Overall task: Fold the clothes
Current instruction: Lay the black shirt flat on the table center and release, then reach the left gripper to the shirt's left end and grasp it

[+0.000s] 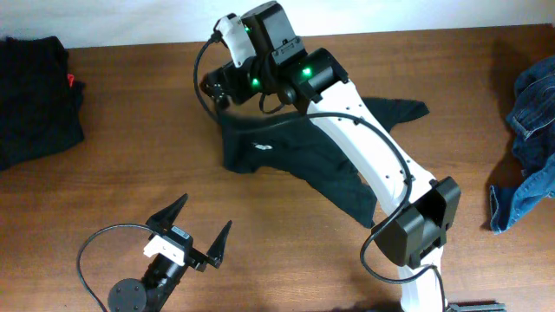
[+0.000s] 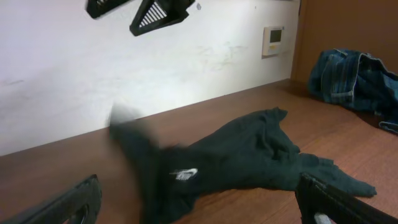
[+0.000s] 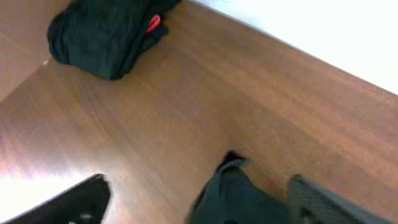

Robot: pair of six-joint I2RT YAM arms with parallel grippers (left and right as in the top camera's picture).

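Table (image 1: 130, 165), wood, wall along the far edge.

Dark garment (image 1: 286, 160) lies crumpled mid-table with a small white logo facing up. It is spread out unfolded, one tail running toward the near right. The right arm reaches over it from the near side.

Right gripper (image 3: 198, 190): at the garment's far-left corner, fingers spread wide. A fold of the cloth sits below them, nothing pinched. From the left wrist view that end of the garment is blurred.

Left gripper (image 1: 207, 211): near left of the table, well apart from the garment, fingers spread, holding nothing.

Black pile (image 1: 35, 104) at the far left edge, bunched, with a red tag (image 1: 71, 81) showing.

Denim (image 1: 533, 121) heaped at the right edge, well apart from both grippers.
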